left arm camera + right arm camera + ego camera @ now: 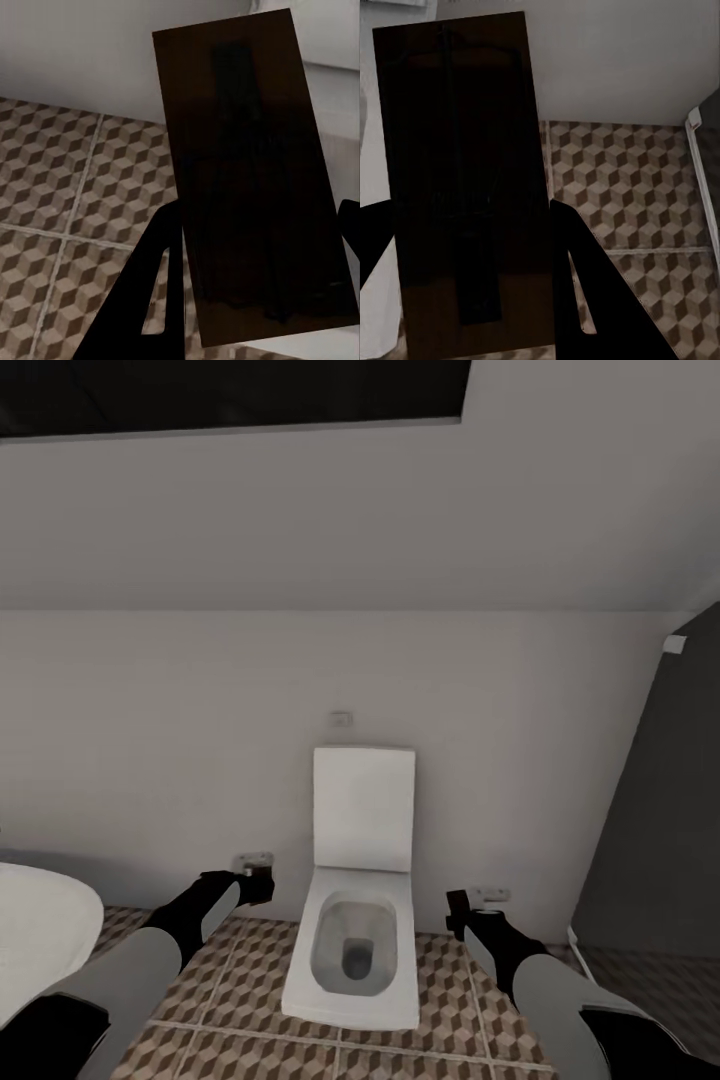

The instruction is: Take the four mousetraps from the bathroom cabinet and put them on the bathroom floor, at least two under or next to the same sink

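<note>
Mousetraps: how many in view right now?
2. One mousetrap is clamped in the left end effector, one in the right end effector, on either side of the toilet. Others may be out of frame.

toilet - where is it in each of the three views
head view: toilet at bottom centre, lid up, between the two arms.
left wrist view: a white edge beside the left mousetrap, likely the toilet.
right wrist view: a white strip beside the right mousetrap, likely the toilet.
shared landmark: the cube-pattern floor.
</note>
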You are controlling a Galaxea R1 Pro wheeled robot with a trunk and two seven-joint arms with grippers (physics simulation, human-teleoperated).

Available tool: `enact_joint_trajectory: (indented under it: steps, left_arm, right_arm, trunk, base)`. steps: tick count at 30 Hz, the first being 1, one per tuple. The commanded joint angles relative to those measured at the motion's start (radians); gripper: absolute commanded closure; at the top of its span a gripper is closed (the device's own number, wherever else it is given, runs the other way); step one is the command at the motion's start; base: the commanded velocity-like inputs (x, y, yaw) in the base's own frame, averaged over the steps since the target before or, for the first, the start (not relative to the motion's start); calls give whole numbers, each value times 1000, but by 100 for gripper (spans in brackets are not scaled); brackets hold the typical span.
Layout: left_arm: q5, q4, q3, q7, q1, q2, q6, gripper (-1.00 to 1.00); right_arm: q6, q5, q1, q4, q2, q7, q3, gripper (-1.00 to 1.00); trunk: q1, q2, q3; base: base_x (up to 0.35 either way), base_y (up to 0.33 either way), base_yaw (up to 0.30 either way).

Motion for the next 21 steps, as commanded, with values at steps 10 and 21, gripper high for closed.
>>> enact_joint_trajectory:
  steps: [10, 21]
  left_arm:
    - [9, -4, -9, 9, 0, 1, 4, 100]
    - [9, -5, -9, 9, 0, 0, 4, 100]
  right_arm:
    - [9, 8, -2, -15, 0, 3, -8, 100]
    - [58, 5, -1, -18, 0, -8, -10, 100]
  trunk:
    - [0, -1, -1]
    - [0, -1, -1]
  base:
    - [0, 58, 0]
    - [0, 3, -116]
